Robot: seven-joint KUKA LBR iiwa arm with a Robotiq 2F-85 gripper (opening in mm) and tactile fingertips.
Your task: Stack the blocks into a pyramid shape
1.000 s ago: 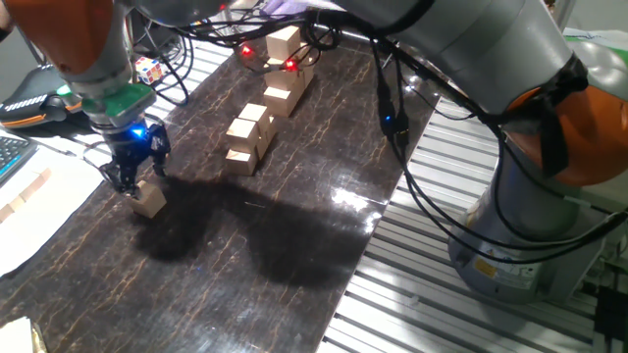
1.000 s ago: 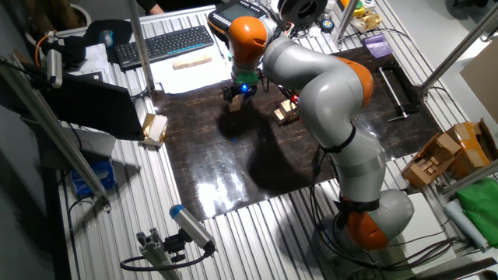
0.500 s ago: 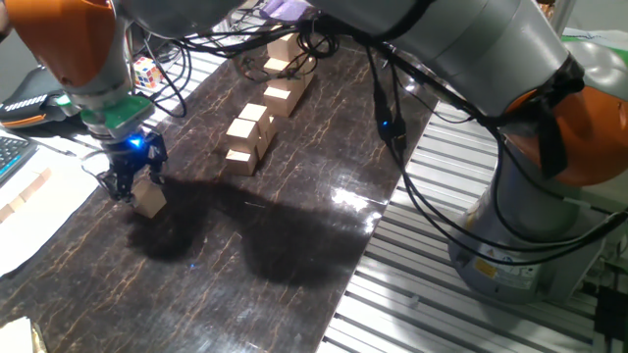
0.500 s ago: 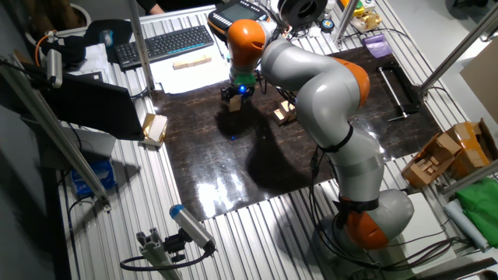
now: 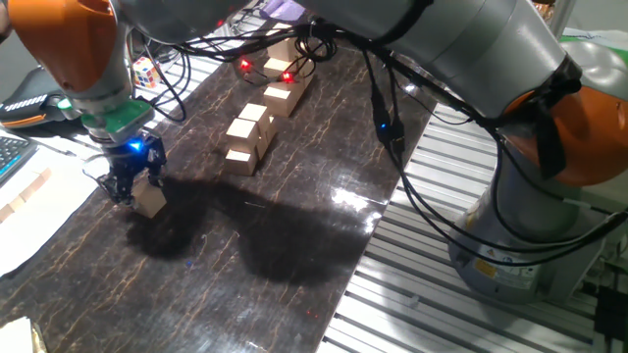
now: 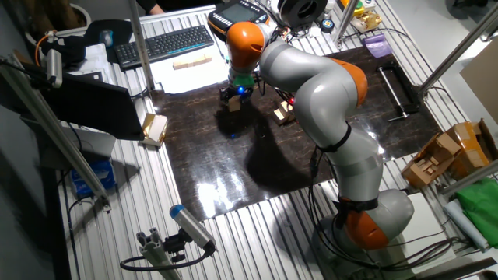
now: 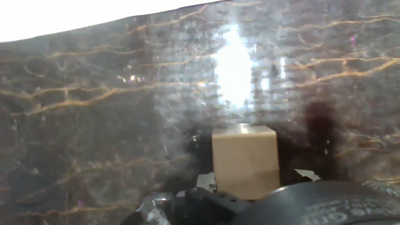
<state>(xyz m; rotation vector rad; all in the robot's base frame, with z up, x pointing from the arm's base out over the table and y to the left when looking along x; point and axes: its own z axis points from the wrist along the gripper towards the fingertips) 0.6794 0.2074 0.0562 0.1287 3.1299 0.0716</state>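
Observation:
A single tan wooden block (image 5: pixel 150 199) lies on the dark marbled table (image 5: pixel 294 245) near its left edge. My gripper (image 5: pixel 134 186) is lowered over it, a finger on each side. The hand view shows the block (image 7: pixel 245 160) centred just ahead, with a narrow gap beside the right fingertip (image 7: pixel 306 175), so the jaws look open around it. More blocks (image 5: pixel 247 138) sit in a low stepped pile mid-table, and further ones (image 5: pixel 282 95) run in a line behind it. From the other side, my gripper (image 6: pixel 233 98) and the pile (image 6: pixel 282 113) are small.
A multicoloured puzzle cube (image 5: pixel 149 69) sits beyond the table's left edge among black cables. A keyboard (image 6: pixel 167 43) and white paper with wooden pieces (image 6: pixel 191 64) lie past the far side. The big grey arm (image 5: pixel 461 59) arches over the right half.
My gripper has come down around the lone block and shifted slightly left. The block has stayed on the table.

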